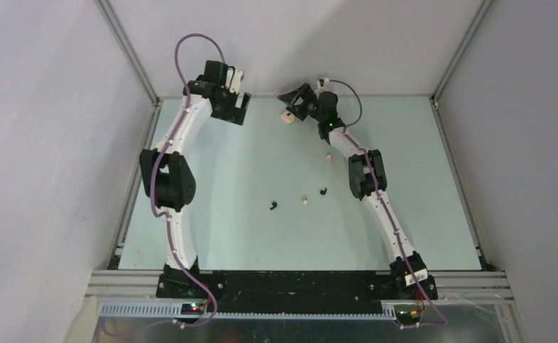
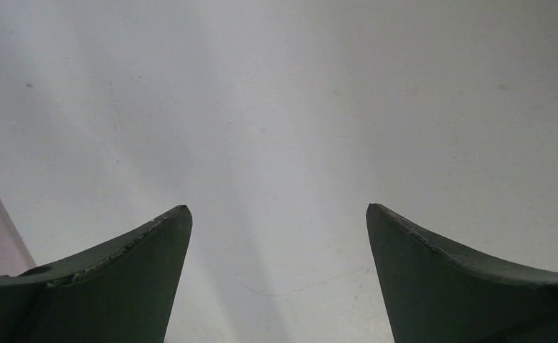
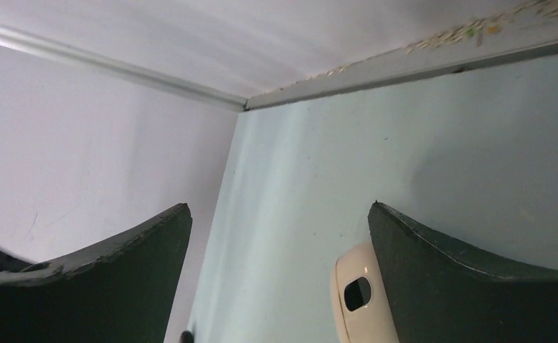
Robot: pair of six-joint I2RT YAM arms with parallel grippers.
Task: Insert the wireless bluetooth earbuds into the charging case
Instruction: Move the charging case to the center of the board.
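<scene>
The cream charging case [image 1: 287,116] sits at the far middle of the pale green table [image 1: 419,214], directly under my right gripper [image 1: 294,98]. In the right wrist view the charging case [image 3: 358,300] shows a dark oval hollow. It shows just beside the right finger [image 3: 469,286], and the gripper [image 3: 279,206] is open but not around it. Two black earbuds [image 1: 273,206] [image 1: 324,191] and two cream earbuds [image 1: 304,199] [image 1: 328,156] lie loose mid-table. My left gripper [image 1: 236,107] is at the far left, raised. In its own view it [image 2: 277,209] is open and holds nothing, facing a plain grey surface.
Grey walls enclose the table at the back and on both sides, with metal frame rails [image 1: 129,53] at the corners. The right forearm [image 1: 365,171] passes close beside the far cream earbud. A small dark spot [image 3: 186,336] shows at the bottom edge of the right wrist view.
</scene>
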